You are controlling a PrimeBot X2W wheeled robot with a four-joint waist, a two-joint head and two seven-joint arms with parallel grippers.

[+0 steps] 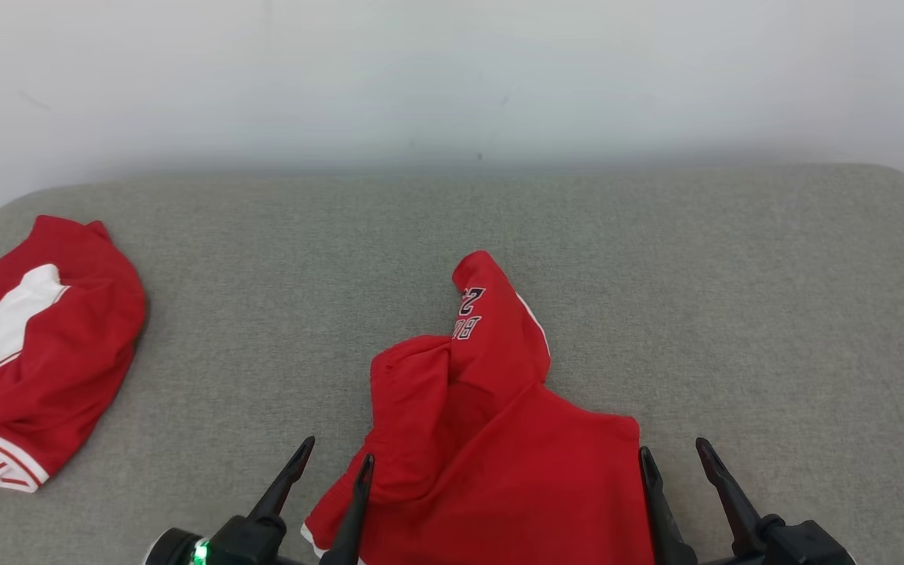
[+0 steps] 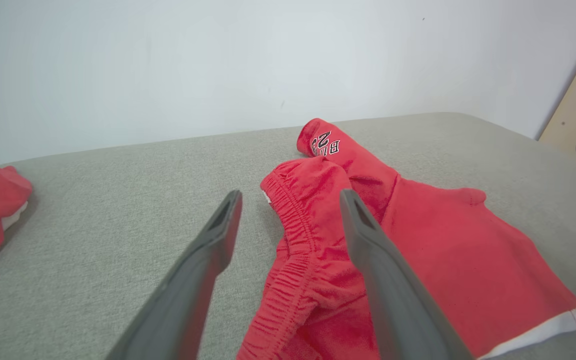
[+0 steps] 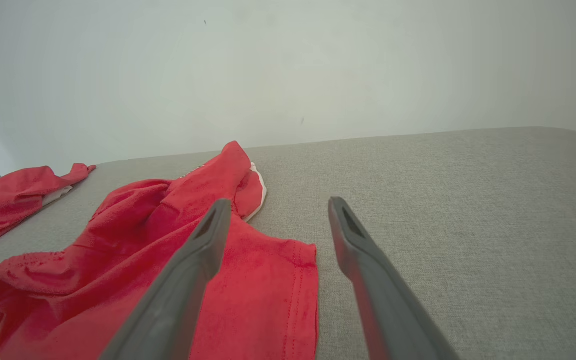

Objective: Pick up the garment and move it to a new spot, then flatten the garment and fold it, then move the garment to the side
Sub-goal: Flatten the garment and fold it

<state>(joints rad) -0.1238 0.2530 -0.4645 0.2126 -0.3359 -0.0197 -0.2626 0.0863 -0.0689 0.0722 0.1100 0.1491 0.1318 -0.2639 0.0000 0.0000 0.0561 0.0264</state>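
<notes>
1. The shorts (image 1: pixel 499 439) are red and lie crumpled on the grey padded table (image 1: pixel 734 314). They sit at the centre of its near edge, between the two claws.
2. The right side of the shorts lies fairly flat. A folded part rises toward the wall (image 1: pixel 452 78) and carries black-and-white lettering. The hem has a white trim, and the elastic waistband is bunched on the left side.
3. Left claw (image 1: pixel 340 451): fingers spread wide, nothing pinched. In the head view its inner finger overlaps the left edge of the shorts. In the left wrist view the gathered waistband lies between and beneath the two fingers (image 2: pixel 368 250). I cannot tell whether they touch the cloth.
4. Right claw (image 1: pixel 673 447): fingers spread wide, holding nothing, at the right edge of the shorts. In the right wrist view one finger lies over the red cloth and the other lies over bare table.
5. A second red garment (image 1: pixel 44 353), with a white panel and a striped band, lies at the far left of the table, well apart from the shorts.
</notes>
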